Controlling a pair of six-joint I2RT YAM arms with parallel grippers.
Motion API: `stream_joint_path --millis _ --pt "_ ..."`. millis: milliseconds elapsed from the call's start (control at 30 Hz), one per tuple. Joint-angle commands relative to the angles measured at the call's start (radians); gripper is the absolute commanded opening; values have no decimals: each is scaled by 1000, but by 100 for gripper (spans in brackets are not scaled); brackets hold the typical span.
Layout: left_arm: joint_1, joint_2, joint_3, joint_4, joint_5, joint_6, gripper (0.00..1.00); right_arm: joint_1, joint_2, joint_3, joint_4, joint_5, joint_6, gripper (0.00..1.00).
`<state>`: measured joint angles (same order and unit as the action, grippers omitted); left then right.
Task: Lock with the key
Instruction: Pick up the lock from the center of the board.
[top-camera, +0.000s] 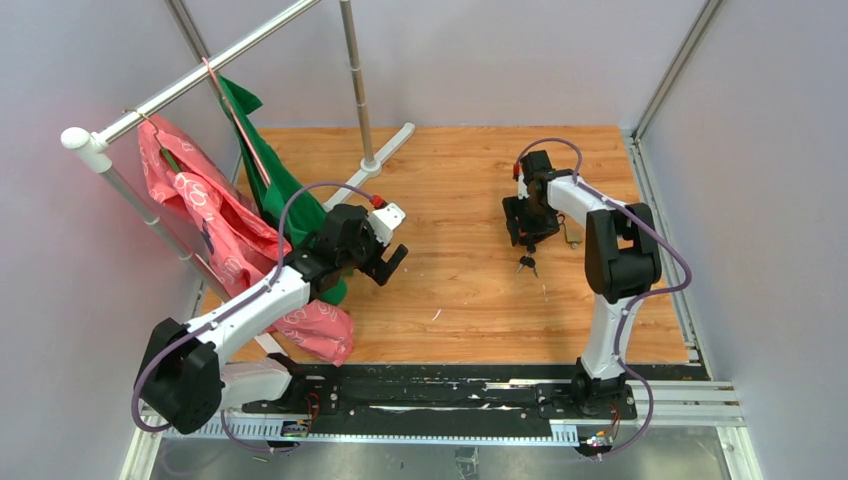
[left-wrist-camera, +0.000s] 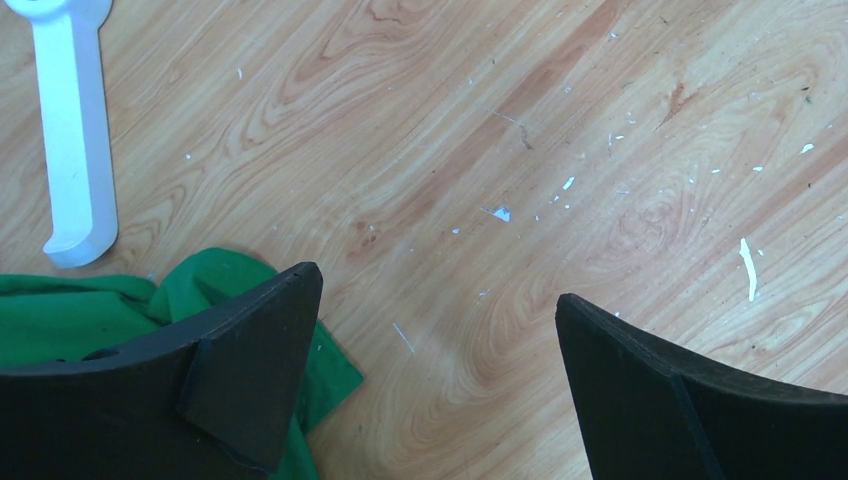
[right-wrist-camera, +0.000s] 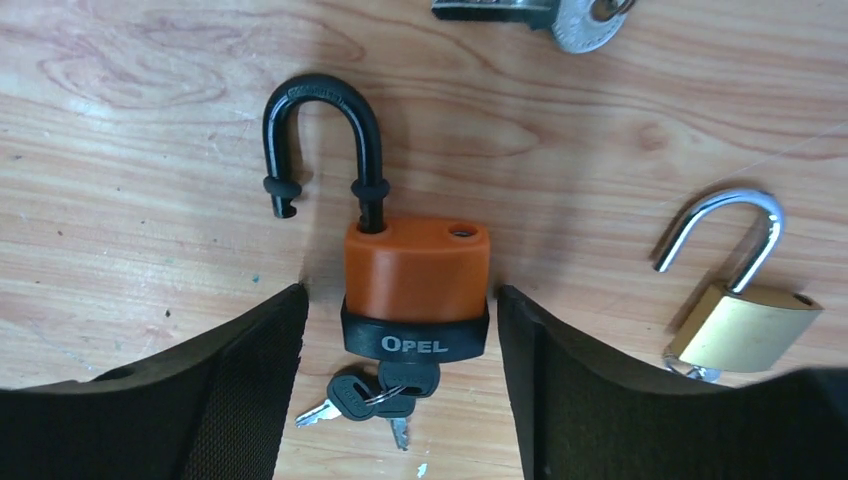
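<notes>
You have barely started: the orange lock (right-wrist-camera: 415, 265) lies on the right of the bench (top-camera: 460, 300), shackle (right-wrist-camera: 325, 130) open and keys (right-wrist-camera: 400, 385) at its base, your right hand (right-wrist-camera: 400, 295) parted astride its body without gripping, your left hand (left-wrist-camera: 440, 300) released and empty.

Left arm (top-camera: 255, 305) and right arm (top-camera: 603, 330): white link shells, bulky black joint housings. A grey-purple cable (top-camera: 318, 186) loops outside each arm. Small red mark (top-camera: 378, 201) by each wrist. Left gripper (top-camera: 388, 264) carries a white wrist block; right gripper (top-camera: 524, 238) has one too, seen edge-on. Fingers (left-wrist-camera: 250, 390) are matte black, flat wedge blades with curved outer edges; the right pair shows faintly textured inner faces.
</notes>
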<state>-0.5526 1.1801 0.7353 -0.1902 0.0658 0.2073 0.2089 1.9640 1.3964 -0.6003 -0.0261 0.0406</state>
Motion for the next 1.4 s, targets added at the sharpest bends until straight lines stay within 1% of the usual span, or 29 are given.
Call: stream_joint_path --millis 0,67,100,133,167,267,300,333,400,467,533,633,700,767,833,900,933,1033,1067,1133,1167,1233,1300,1333,1367 --pt "2 20 31 -14 14 8 100 -6 43 33 -53 7 -28 71" --pt "2 24 32 -15 18 9 100 -6 57 43 -52 20 -28 68" --pt "2 23 33 -18 21 8 100 -6 65 48 -51 25 -30 65" --pt "2 25 33 -19 21 8 100 -7 72 53 -53 25 -30 59" --pt "2 24 33 -19 22 8 100 -8 77 56 -56 26 -30 50" --pt "2 20 34 -20 20 10 100 -7 73 54 -62 26 -27 13" --pt "2 21 33 -20 20 11 100 -6 64 51 -61 24 -29 2" --pt "2 20 35 -21 20 13 100 -5 50 46 -61 23 -33 0" --pt "3 23 40 -27 21 16 100 10 0 26 -51 25 -36 0" --pt "2 23 53 -46 25 27 100 42 -75 -14 -23 74 -74 0" --pt "2 20 81 -78 31 43 100 93 -185 -86 54 101 -98 0" --pt "2 9 147 -163 64 84 99 181 -357 -208 190 84 -137 0" --pt "2 2 221 -250 97 110 96 238 -452 -264 258 24 -165 0" --pt "2 2 331 -369 157 138 91 294 -530 -304 300 -67 -192 0" --pt "3 1 436 -508 233 180 86 328 -591 -323 319 -209 -211 0" --pt "2 1 535 -664 301 220 81 350 -642 -320 323 -395 -201 0" --pt "3 0 580 -716 327 233 78 360 -659 -318 325 -455 -193 0" --pt "2 -13 673 -821 375 256 69 404 -708 -312 334 -569 -164 0" --pt "2 -19 688 -840 378 255 66 426 -720 -310 337 -600 -149 0" --pt "2 -39 695 -869 372 256 57 474 -740 -300 342 -645 -129 0" --pt "1 -60 690 -882 373 279 55 501 -747 -293 341 -649 -124 0" --pt "-13 -67 712 -942 353 310 55 549 -758 -280 337 -649 -120 0" --pt "-25 -70 743 -975 321 313 56 591 -766 -267 335 -635 -120 0" --pt "-30 -95 737 -976 346 335 58 610 -769 -263 338 -636 -120 0" --pt "-40 -128 725 -975 385 402 60 626 -771 -259 347 -636 -119 0"
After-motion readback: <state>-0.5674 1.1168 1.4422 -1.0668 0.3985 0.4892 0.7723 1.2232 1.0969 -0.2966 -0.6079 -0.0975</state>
